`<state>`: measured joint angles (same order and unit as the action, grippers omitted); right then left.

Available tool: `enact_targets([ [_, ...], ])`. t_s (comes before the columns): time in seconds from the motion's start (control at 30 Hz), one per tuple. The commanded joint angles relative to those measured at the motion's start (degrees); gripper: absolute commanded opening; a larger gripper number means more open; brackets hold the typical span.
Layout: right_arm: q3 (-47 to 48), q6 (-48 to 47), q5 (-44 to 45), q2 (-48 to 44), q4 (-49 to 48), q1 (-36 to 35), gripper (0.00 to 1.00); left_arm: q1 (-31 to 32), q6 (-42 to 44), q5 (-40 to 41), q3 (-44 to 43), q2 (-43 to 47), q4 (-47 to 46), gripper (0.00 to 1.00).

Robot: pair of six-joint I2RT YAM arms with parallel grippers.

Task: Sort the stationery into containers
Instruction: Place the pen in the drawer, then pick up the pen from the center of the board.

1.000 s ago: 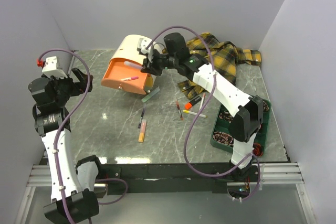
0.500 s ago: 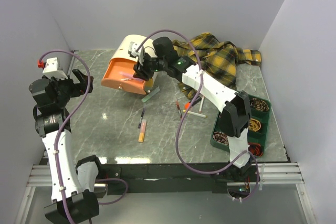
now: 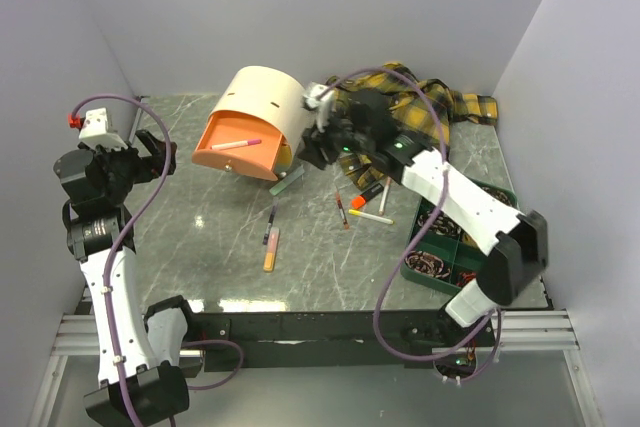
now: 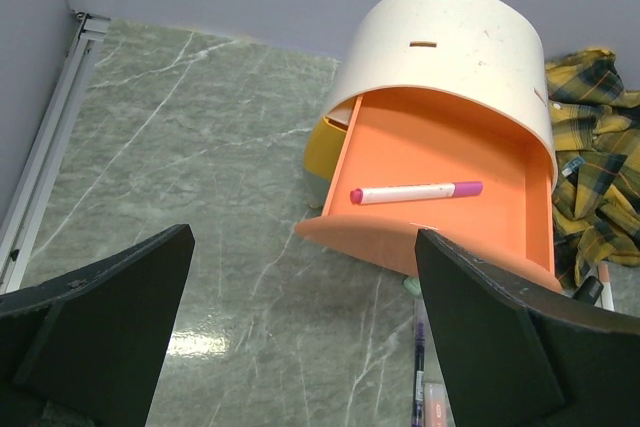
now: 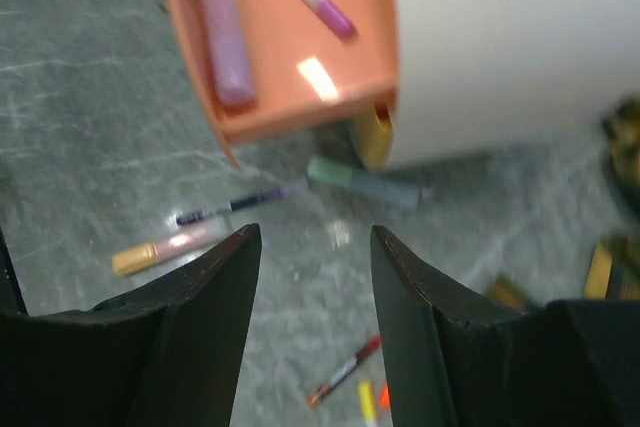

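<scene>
The cream drum-shaped drawer box [image 3: 262, 107] stands at the back, its orange drawer [image 3: 238, 150] pulled open. A white marker with pink ends [image 3: 236, 144] lies in the drawer and also shows in the left wrist view [image 4: 415, 191]. My right gripper [image 3: 318, 144] is open and empty, hovering just right of the box above the table [image 5: 315, 239]. Loose on the table are a pale green piece [image 3: 287, 180], a purple pen [image 3: 270, 224], an orange highlighter [image 3: 270, 250], a red pen [image 3: 342, 209] and a yellow-tipped marker [image 3: 370, 216]. My left gripper [image 3: 152, 152] is open and empty at the far left [image 4: 305, 247].
The yellow-and-black plaid shirt [image 3: 440, 112] lies at the back right. The dark green compartment tray [image 3: 413, 259] with coiled bands sits at the right front, partly under my right arm. Grey walls close in the table on three sides.
My right gripper has drawn back from the open drawer to the right of the box. The marker stays in the drawer. My left arm has not moved.
</scene>
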<state>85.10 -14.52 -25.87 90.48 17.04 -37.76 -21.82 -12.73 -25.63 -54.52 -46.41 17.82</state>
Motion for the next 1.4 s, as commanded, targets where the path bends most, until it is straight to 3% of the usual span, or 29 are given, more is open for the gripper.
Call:
enact_targets([
  [0.0,-9.6,10.6,6.2,-2.4,2.3,4.4,0.55,-0.3,0.9,0.5,-0.3,1.1,-2.2,0.99],
  [0.13,-15.8,12.7,6.3,-0.3,2.1,6.6,0.5,-0.2,-0.2,0.0,0.7,0.9,-2.6,0.99],
  [0.47,-17.2,17.2,7.5,9.3,-2.5,7.1,0.37,-0.2,1.1,1.0,-0.1,0.9,-0.7,1.0],
  [0.9,-11.5,17.3,12.9,19.2,-0.9,6.7,0.38,-0.3,2.6,2.9,-0.2,1.5,1.2,0.99],
  [1.27,-13.5,17.6,16.6,21.4,-1.0,6.3,0.42,-0.7,1.0,2.2,1.4,0.4,-0.8,0.99],
  [1.37,-13.4,17.5,17.0,21.8,-1.1,5.8,0.35,-0.8,0.5,1.8,1.5,0.0,-1.6,1.0],
])
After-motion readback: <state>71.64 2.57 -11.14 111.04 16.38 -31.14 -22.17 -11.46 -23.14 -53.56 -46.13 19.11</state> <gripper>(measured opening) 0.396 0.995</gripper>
